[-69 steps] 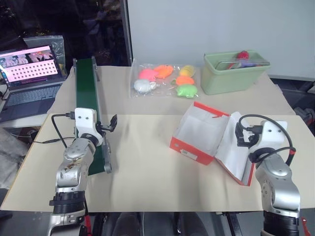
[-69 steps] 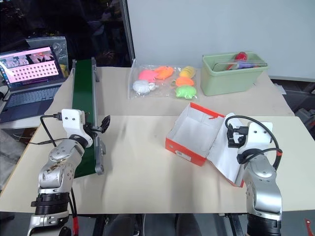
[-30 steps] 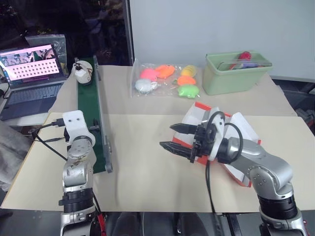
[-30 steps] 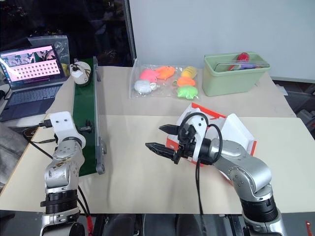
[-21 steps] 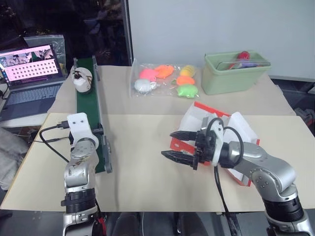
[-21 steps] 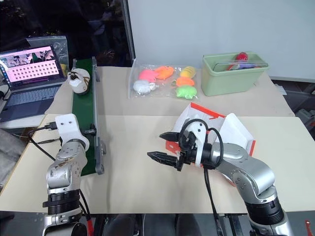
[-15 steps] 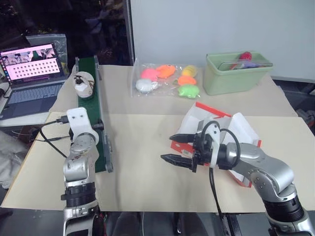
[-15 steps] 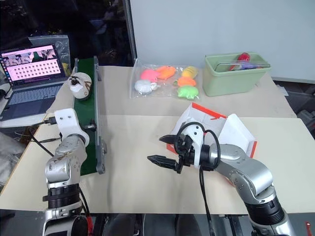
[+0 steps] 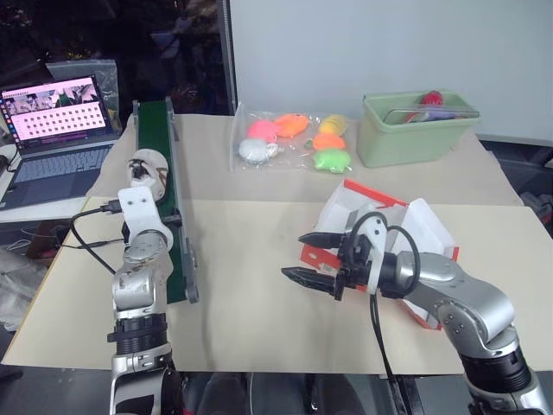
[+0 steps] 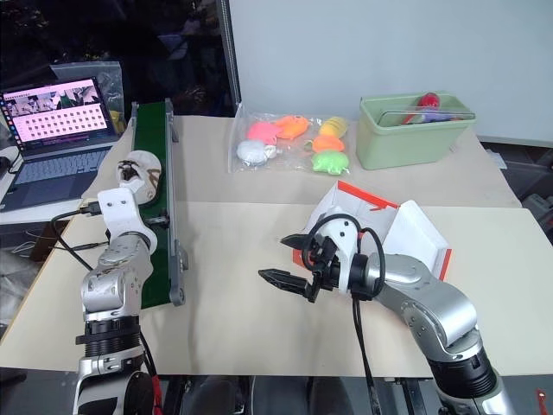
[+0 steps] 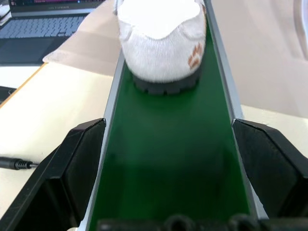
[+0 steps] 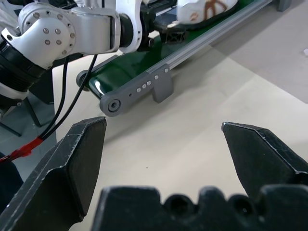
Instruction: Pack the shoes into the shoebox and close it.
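Black fingers of the left gripper (image 11: 168,178) stand spread wide and empty astride the green conveyor belt (image 11: 168,163), apparently waiting for the knit-toed cream shoe (image 11: 161,41) riding it along the table's left edge. The right gripper (image 9: 308,257), equally wide and empty, hovers over the table's bare middle. Behind it the orange-red cardboard shoebox (image 9: 359,229) lies open, white inside.

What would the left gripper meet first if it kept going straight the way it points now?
Probably the shoe on the green conveyor belt. The open left gripper straddles the belt and faces the shoe's toe, with bare belt between them.
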Available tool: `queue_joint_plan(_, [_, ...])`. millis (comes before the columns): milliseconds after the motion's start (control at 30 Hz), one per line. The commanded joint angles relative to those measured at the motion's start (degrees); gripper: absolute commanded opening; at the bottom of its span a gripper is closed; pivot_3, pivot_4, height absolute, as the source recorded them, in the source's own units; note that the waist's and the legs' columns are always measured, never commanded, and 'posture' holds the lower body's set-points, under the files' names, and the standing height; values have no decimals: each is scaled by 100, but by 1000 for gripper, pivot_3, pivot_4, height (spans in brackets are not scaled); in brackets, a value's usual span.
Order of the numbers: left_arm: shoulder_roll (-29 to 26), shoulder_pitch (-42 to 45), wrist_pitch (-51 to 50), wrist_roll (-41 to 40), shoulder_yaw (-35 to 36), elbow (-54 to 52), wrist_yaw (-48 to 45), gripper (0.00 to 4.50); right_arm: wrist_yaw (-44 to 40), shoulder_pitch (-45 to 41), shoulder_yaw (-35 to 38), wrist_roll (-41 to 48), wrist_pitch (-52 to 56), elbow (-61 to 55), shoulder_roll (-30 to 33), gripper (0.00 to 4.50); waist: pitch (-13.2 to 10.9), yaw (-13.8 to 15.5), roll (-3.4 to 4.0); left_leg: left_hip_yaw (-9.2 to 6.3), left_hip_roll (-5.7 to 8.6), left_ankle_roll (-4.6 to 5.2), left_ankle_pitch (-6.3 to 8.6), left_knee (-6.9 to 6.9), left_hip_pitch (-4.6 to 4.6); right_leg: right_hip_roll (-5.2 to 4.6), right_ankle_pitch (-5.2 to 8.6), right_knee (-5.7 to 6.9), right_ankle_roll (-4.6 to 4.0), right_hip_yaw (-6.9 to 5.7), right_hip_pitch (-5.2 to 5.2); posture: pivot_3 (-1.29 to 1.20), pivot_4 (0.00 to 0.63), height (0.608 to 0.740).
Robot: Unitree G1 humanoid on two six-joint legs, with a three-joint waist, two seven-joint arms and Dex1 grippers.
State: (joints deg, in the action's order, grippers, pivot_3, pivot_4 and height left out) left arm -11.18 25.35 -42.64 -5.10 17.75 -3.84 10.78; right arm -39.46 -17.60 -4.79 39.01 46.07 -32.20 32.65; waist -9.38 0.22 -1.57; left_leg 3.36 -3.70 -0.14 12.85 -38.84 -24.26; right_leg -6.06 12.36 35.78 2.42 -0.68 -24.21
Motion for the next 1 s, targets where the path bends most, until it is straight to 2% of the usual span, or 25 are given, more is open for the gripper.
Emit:
queue_joint_plan(33, [-45, 28, 54, 53, 32, -69, 35, 4500, 31, -49, 196, 101, -138, -280, -12, 4490, 0, 1, 0, 0, 0, 0, 0, 0, 0, 0, 0, 0, 0, 0, 0, 0, 150, 729])
queue_joint_plan(300, [99, -86, -38, -72, 158, -157, 17, 4500, 57, -97, 277, 129, -155, -262, -50, 4490, 1, 9, 0, 0, 0, 0, 0, 0, 3, 0, 0, 1, 0, 0, 2, 0, 150, 729])
queue_joint_plan(333, [111, -89, -41, -107, 162, -179, -17, 3981, 61, -112, 285, 131, -156, -251, -58, 4500, 1, 10, 0, 0, 0, 0, 0, 0, 3, 0, 0, 2, 0, 0, 2, 0, 150, 729])
queue_joint_plan(367, [133, -72, -79, -158, 191, -178, -32, 3830, 67, -138, 293, 143, -155, -232, -74, 4500, 1, 12, 0, 0, 0, 0, 0, -1, 4, 0, 0, 4, 0, 0, 2, 0, 150, 729])
queue_joint_plan(467, [141, -19, -239, -181, 225, -177, 6, 2771, 82, -182, 297, 149, -157, -205, -92, 4500, 1, 20, 0, 0, 0, 0, 0, -4, 6, 0, 0, 8, 0, 1, 4, 0, 150, 729])
queue_joint_plan(633, [144, 146, -243, -218, 294, -231, 96, 2771, 111, -250, 297, 104, -170, -134, -124, 4500, 1, 28, 0, -1, 0, -3, -2, -5, 11, 0, 0, 14, -1, 1, 6, 0, 150, 729])
queue_joint_plan(733, [63, 266, 128, -69, 198, -361, 162, 2771, 284, -382, 337, 10, -199, 46, -245, 4500, -1, 26, -3, -1, 0, -4, -3, -7, 9, 0, -1, 15, -2, 1, 4, 0, 150, 729])
queue_joint_plan(867, [-481, 334, 1584, 750, -716, -833, -97, 2771, 989, -766, 738, 392, 125, 608, -898, 4500, -12, 19, -22, 0, -1, -5, -3, -5, 1, 0, -2, 12, -3, 1, -4, 0, 150, 729])
queue_joint_plan(1000, [-637, 229, 2678, 879, -1380, -1111, -699, 2771, 1719, -1076, 1310, 1158, 523, 1161, -1693, 4500, -11, 50, -21, 3, -2, -7, -4, 0, -9, 1, -4, 6, -5, -1, -3, 0, 150, 729])
